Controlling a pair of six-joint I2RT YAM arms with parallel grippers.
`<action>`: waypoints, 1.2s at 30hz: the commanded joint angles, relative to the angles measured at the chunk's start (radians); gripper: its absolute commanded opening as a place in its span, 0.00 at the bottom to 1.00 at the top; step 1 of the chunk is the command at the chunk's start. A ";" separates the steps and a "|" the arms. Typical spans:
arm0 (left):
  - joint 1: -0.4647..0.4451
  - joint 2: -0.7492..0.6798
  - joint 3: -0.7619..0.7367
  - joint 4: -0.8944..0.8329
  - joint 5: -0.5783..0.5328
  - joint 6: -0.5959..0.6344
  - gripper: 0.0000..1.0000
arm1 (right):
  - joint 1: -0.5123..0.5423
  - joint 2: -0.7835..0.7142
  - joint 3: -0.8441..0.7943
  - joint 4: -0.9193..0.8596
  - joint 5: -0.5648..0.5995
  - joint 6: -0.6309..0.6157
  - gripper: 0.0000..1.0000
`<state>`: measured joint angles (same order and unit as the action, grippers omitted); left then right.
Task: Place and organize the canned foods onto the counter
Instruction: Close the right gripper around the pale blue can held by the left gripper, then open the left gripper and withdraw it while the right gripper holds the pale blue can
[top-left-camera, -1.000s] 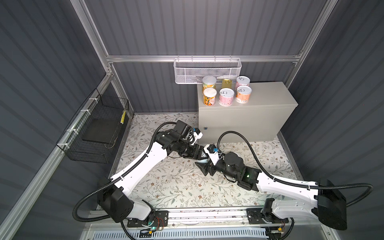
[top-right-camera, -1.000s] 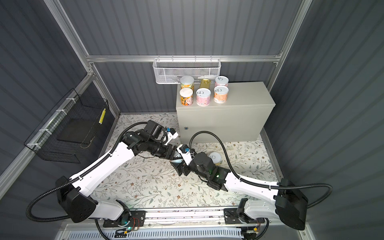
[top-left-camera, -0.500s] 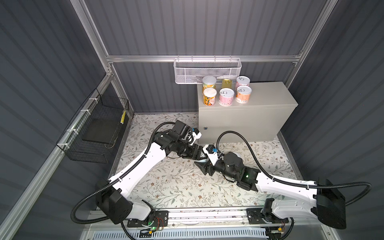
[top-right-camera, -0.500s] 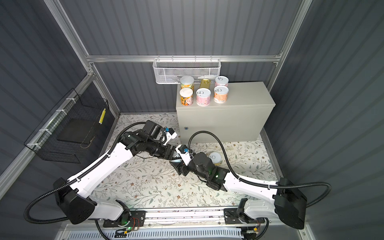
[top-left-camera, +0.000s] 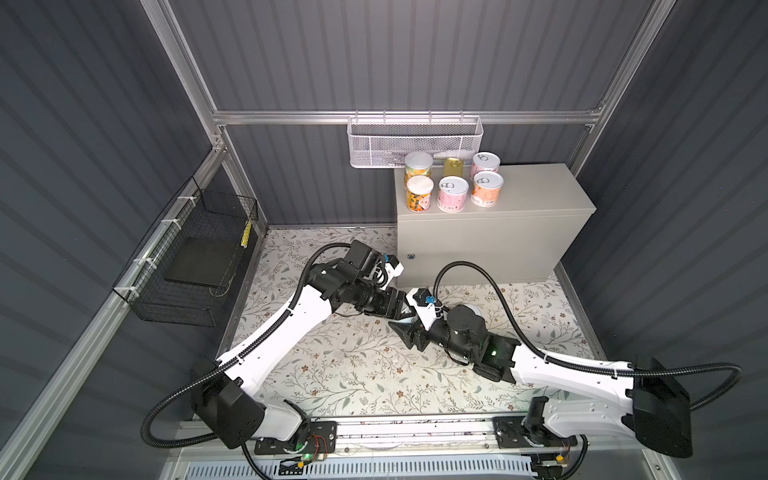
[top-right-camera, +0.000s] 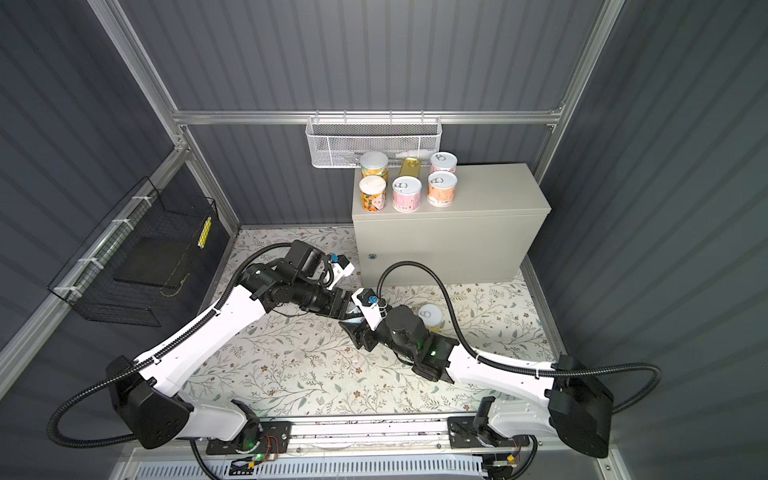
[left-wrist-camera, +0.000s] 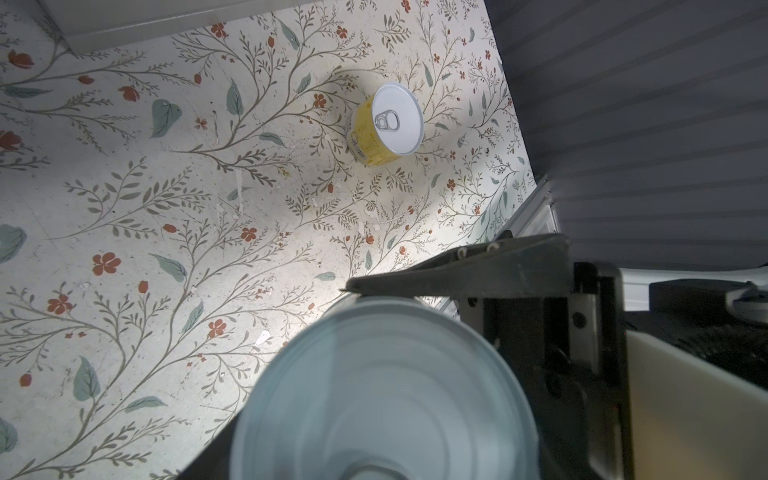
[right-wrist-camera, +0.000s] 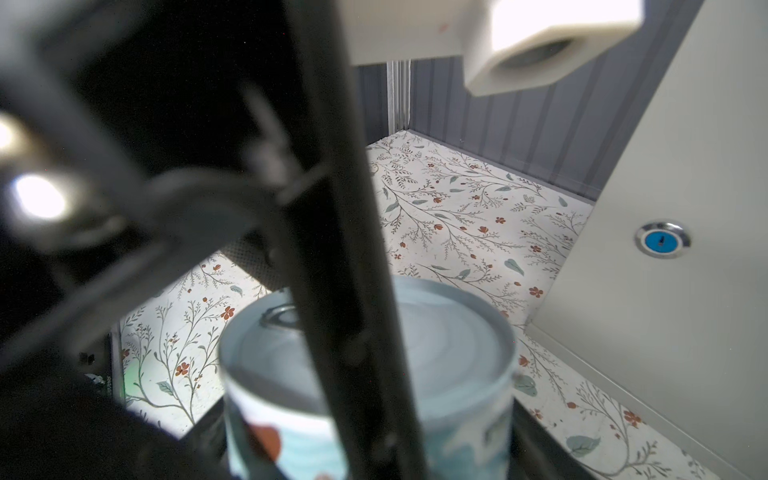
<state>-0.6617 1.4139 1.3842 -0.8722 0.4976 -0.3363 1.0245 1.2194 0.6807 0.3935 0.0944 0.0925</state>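
The left gripper (top-left-camera: 401, 310) is clamped on the blue-grey can (left-wrist-camera: 382, 395), holding it above the floral floor (top-left-camera: 353, 365) in the middle of the cell. The right gripper (top-left-camera: 408, 320) meets it nose to nose from 4 o'clock and is closed on the same can. In the left wrist view one of its dark fingers (left-wrist-camera: 457, 270) presses against the silvery rim. In the right wrist view the can sits close under the camera, with a blurred black bar (right-wrist-camera: 353, 291) crossing in front of its label. In both top views the two grippers hide nearly all of the can.

At 3 o'clock of the grippers, near them, the yellow can (top-right-camera: 431, 316) stands upright on the floor, pull-tab up, touching neither gripper. At 1 o'clock stands the counter (top-left-camera: 528, 195), its blue lock (top-left-camera: 411, 256) facing the grippers. Six cans crowd the 10 o'clock corner of its top in two rows of three. In front are the orange can (top-left-camera: 419, 194), the pink can (top-left-camera: 453, 193) and the peach can (top-left-camera: 486, 189). Behind them are a second orange can (top-left-camera: 418, 164), the gold tin (top-left-camera: 453, 166) and a second pink can (top-left-camera: 485, 163). The white mesh basket (top-left-camera: 415, 141) hangs on the back wall at 12 o'clock, just behind the back row. The black wire basket (top-left-camera: 191, 257) hangs on the side wall at 9 o'clock.
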 joint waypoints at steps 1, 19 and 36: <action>0.002 -0.001 0.002 0.016 -0.002 0.025 0.59 | 0.000 -0.027 -0.003 0.068 0.037 0.037 0.64; 0.004 -0.013 -0.007 0.023 -0.154 -0.008 1.00 | -0.001 -0.060 -0.054 0.099 0.120 0.073 0.60; 0.007 -0.139 -0.052 0.096 -0.330 -0.089 1.00 | 0.000 -0.147 -0.115 0.067 0.186 0.114 0.60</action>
<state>-0.6594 1.3048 1.3518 -0.7864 0.2356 -0.3996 1.0245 1.1118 0.5594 0.3878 0.2394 0.1867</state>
